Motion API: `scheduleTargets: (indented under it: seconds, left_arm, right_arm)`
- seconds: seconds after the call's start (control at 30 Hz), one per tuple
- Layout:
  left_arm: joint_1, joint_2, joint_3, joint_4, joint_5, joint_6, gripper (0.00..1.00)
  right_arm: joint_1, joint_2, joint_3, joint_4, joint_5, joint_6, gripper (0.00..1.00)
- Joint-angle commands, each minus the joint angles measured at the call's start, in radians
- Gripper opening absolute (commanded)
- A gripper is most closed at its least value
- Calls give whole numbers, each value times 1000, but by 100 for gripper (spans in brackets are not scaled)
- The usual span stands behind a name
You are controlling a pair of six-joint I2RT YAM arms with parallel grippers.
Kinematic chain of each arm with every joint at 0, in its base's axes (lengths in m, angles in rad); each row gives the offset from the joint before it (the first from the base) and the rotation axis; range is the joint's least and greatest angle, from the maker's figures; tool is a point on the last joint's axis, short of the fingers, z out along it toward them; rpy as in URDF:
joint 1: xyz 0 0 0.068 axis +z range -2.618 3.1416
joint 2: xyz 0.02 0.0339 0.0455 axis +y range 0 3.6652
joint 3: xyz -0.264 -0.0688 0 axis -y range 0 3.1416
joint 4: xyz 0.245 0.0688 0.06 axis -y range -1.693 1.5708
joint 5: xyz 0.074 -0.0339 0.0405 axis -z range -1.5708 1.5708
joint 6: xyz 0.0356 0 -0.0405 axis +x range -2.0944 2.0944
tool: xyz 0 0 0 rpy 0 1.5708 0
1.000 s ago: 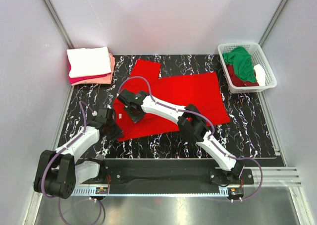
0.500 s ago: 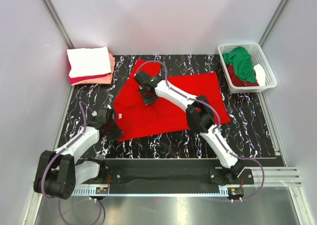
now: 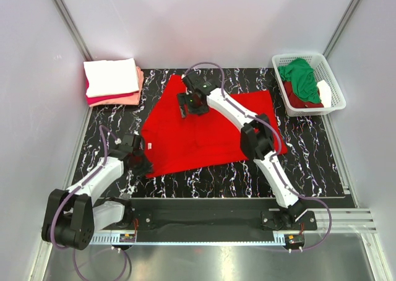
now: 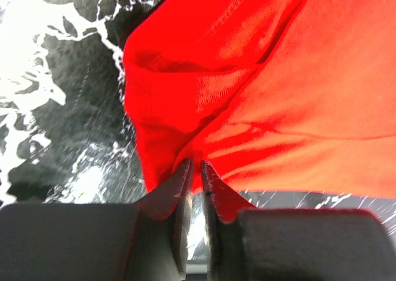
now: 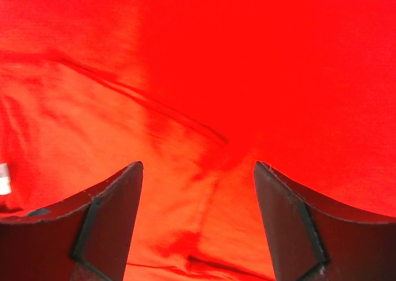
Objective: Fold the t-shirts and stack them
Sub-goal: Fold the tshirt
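Observation:
A bright red t-shirt (image 3: 210, 129) lies spread on the black marbled table (image 3: 309, 151), its small white neck label (image 3: 150, 146) near the left edge. My left gripper (image 3: 143, 165) is at the shirt's near-left corner. In the left wrist view its jaws (image 4: 194, 164) are pinched on a bunched fold of the red cloth (image 4: 260, 108). My right gripper (image 3: 184, 109) hovers over the shirt's far-left part. It stands open (image 5: 198, 166), with flat red cloth (image 5: 204, 77) below and nothing between the fingers.
A folded stack (image 3: 112, 80) sits at the back left, white on top of crimson and salmon pink. A white lattice basket (image 3: 334, 80) at the back right holds green (image 3: 300, 77) and dark red cloth. Grey walls enclose the table.
My right arm swung from the shirt's near-left part toward the far side, drawing the cloth out flatter, and its gripper opened. The left gripper has kept its hold at the corner.

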Motion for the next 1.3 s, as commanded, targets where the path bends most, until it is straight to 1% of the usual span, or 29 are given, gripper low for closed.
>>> scheduleTargets:
  seconds: [0.0, 0.03, 0.07, 0.1, 0.13, 0.17, 0.2, 0.23, 0.27, 0.3, 0.33, 0.4, 0.43, 0.47, 0.53, 0.57, 0.63, 0.67, 0.73, 0.77, 0.8, 0.83, 0.87, 0.9, 0.93, 1.0, 1.03, 1.17, 1.27]
  left_arm:
    - [3, -47, 121, -91, -38, 44, 24]
    - [3, -52, 146, -94, -43, 68, 28]
    - [3, -50, 178, -91, -44, 82, 31]
    - [3, -44, 237, -88, -47, 97, 35]
    - [3, -32, 276, -88, -49, 125, 41]
    - [3, 6, 313, -90, -52, 139, 43]
    - [3, 31, 395, -91, -52, 163, 45]
    - [3, 58, 435, -91, -51, 176, 47]
    - [3, 121, 472, -85, -51, 189, 48]
    - [4, 153, 558, -76, -51, 215, 49]
    - [6, 230, 599, -58, -47, 226, 50]
    - [9, 313, 704, -44, -26, 257, 51]
    - [13, 359, 821, -45, -9, 268, 51]
    - [27, 452, 882, -44, 9, 280, 51]
    - [41, 544, 1007, -39, 35, 304, 51]
    - [58, 636, 1114, -30, 49, 315, 52]
    - [75, 736, 1234, 1, 118, 337, 53]
    - [87, 843, 1358, 5, 141, 346, 54]
    - [98, 957, 1487, 5, 202, 352, 55]
    - [116, 1070, 1608, 16, 238, 341, 56]
    - [131, 1126, 1653, 66, 343, 291, 56]
    - [144, 1176, 1701, 100, 388, 257, 56]
    - [166, 1270, 1765, 173, 453, 198, 56]
    - [180, 1342, 1798, 208, 472, 174, 57]
    - [184, 1374, 1824, 241, 482, 148, 58]
    - [187, 1451, 1897, 292, 460, 139, 62]
    - [188, 1473, 1917, 301, 427, 136, 62]
    - [194, 1563, 1956, 409, 401, 82, 63]
    - [191, 1608, 1973, 430, 381, 59, 62]
  right_arm:
    - [-57, -167, -100, 41, 17, 16, 81]
    - [-65, -207, -206, 56, 23, 25, 84]
    - [-69, -300, -270, 96, 48, 31, 84]
    - [-82, -354, -344, 128, 62, 37, 84]
    - [-86, -413, -521, 175, 63, 62, 85]
    - [-89, -533, -617, 276, 57, 76, 86]
    - [-95, -591, -709, 326, 50, 91, 87]
    - [-97, -646, -875, 373, 43, 117, 89]
    - [-97, -744, -950, 445, 31, 132, 89]
    - [-99, -786, -1020, 481, 2, 158, 89]
    - [-97, -868, -1158, 513, -15, 174, 90]
    - [-96, -948, -1301, 639, -80, 223, 90]
    - [-97, -987, -1434, 679, -98, 237, 90]
    - [-97, -1061, -1496, 757, -124, 249, 90]
    - [-97, -1131, -1635, 815, -135, 270, 91]
    - [-97, -1199, -1664, 857, -171, 267, 91]
    - [-97, -1263, -1736, 909, -226, 251, 93]
    - [-99, -1300, -1757, 971, -269, 249, 94]
    - [-99, -1317, -1825, 1021, -296, 267, 98]
    - [-115, -1312, -1840, 1067, -320, 283, 99]
    - [-126, -1303, -1846, 1079, -343, 284, 99]
    - [-138, -1292, -1850, 1093, -371, 286, 100]
    - [-166, -1254, -1850, 1134, -439, 300, 100]
    - [-181, -1208, -1846, 1159, -488, 306, 100]
    - [-213, -1182, -1843, 1173, -515, 315, 100]
    - [-238, -1116, -1833, 1203, -581, 341, 99]
    - [-247, -1101, -1831, 1211, -595, 349, 99]
    - [-275, -1074, -1840, 1250, -628, 369, 98]
    - [-284, -1056, -1842, 1270, -648, 381, 98]
